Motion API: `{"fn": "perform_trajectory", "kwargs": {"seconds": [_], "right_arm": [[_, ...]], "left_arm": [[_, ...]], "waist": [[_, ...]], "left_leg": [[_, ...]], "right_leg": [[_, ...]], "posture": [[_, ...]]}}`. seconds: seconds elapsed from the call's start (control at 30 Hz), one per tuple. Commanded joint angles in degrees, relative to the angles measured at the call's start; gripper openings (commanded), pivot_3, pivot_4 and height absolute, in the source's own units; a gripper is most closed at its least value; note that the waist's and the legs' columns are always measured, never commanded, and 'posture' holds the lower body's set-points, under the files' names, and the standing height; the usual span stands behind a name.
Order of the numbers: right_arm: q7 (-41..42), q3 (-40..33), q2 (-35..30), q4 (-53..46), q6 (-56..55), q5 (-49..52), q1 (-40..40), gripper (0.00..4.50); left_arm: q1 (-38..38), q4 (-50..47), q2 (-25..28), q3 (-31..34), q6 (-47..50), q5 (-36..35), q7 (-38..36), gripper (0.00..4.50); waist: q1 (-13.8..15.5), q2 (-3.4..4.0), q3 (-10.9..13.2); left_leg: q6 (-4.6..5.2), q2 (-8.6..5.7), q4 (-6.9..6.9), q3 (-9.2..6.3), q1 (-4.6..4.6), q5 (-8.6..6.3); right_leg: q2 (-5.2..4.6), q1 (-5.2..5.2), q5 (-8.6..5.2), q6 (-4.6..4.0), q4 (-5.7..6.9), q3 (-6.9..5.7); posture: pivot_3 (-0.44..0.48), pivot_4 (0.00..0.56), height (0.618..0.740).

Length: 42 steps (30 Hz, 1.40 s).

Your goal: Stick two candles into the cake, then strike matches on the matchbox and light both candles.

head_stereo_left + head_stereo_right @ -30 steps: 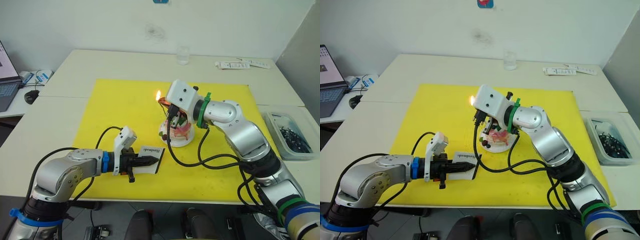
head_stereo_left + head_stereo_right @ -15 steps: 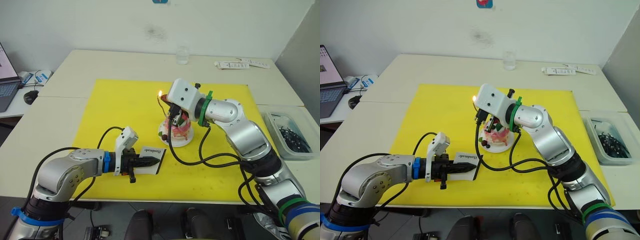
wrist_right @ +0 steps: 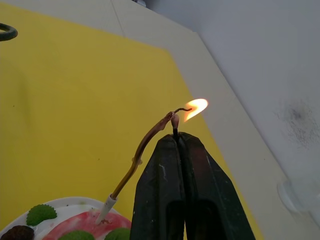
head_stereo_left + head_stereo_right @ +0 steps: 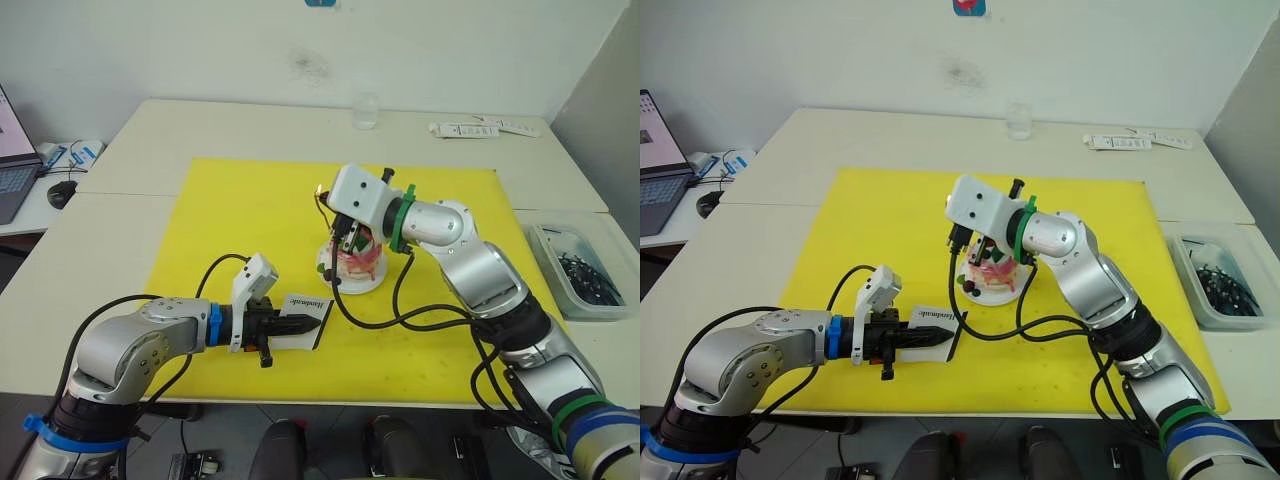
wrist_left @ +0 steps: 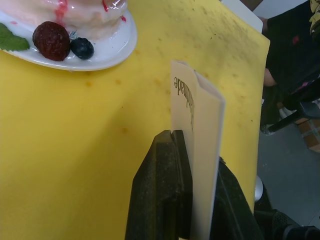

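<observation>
The pink-and-white cake (image 4: 357,262) sits on its white plate (image 4: 340,284) in the middle of the yellow mat. One thin wavy candle (image 3: 142,147) rises from the cake, pale end down. My right gripper (image 3: 177,139) hovers over the cake, shut on a short match (image 3: 174,125). The match's flame (image 3: 195,106) burns right at the candle's tip. In front of the cake and to its left, my left gripper (image 4: 292,325) is shut on the white matchbox (image 5: 206,145), which stands on edge on the mat.
The yellow mat (image 4: 240,215) covers the table's middle. A clear glass (image 4: 366,110) and white strips (image 4: 485,128) lie at the back. A grey tray (image 4: 582,268) of dark parts stands at the right edge, a laptop (image 4: 12,165) and mouse (image 4: 62,190) at the far left.
The flame has shrunk. My right gripper has shifted slightly left and down over the cake. The left gripper and matchbox have stayed put.
</observation>
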Motion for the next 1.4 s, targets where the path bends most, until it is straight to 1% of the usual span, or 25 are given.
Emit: {"fn": "perform_trajectory", "kwargs": {"seconds": [0.03,1.17,1.27,1.4], "right_arm": [[0.22,-0.97,0.48,-0.96,-1.28,-1.03,-1.46,0.04],[1.42,-1.94,0.6,-1.43,-1.58,-1.72,-0.59,0.04],[1.25,-2.29,0.61,-1.61,-1.44,-1.64,-0.57,0.04],[-0.12,-4.69,1.68,-1.86,-0.21,-0.84,-1.21,0.04]], "left_arm": [[-0.75,-1.63,-0.42,-0.21,-0.17,-1.22,-0.91,0.0],[-1.11,-1.65,-0.28,-0.37,0.48,-1.27,-1.32,0.0],[-1.03,-1.67,-0.24,-0.41,0.45,-1.22,-1.42,0.0],[-1.04,-1.54,-0.24,-0.49,0.38,-1.14,-1.73,0.0]], "waist": [[0.0,0.0,0.0],[0.0,0.0,0.0],[0.0,0.0,0.0],[0.0,0.0,0.0]], "left_leg": [[0.0,0.0,0.0,0.0,0.0,0.0],[0.0,0.0,0.0,0.0,0.0,0.0],[0.0,0.0,0.0,0.0,0.0,0.0],[0.0,0.0,0.0,0.0,0.0,0.0]], "right_leg": [[0.0,0.0,0.0,0.0,0.0,0.0],[0.0,0.0,0.0,0.0,0.0,0.0],[0.0,0.0,0.0,0.0,0.0,0.0],[0.0,0.0,0.0,0.0,0.0,0.0]], "posture": [[0.0,0.15,0.74],[0.0,0.15,0.74],[0.0,0.15,0.74],[0.0,0.15,0.74]]}}
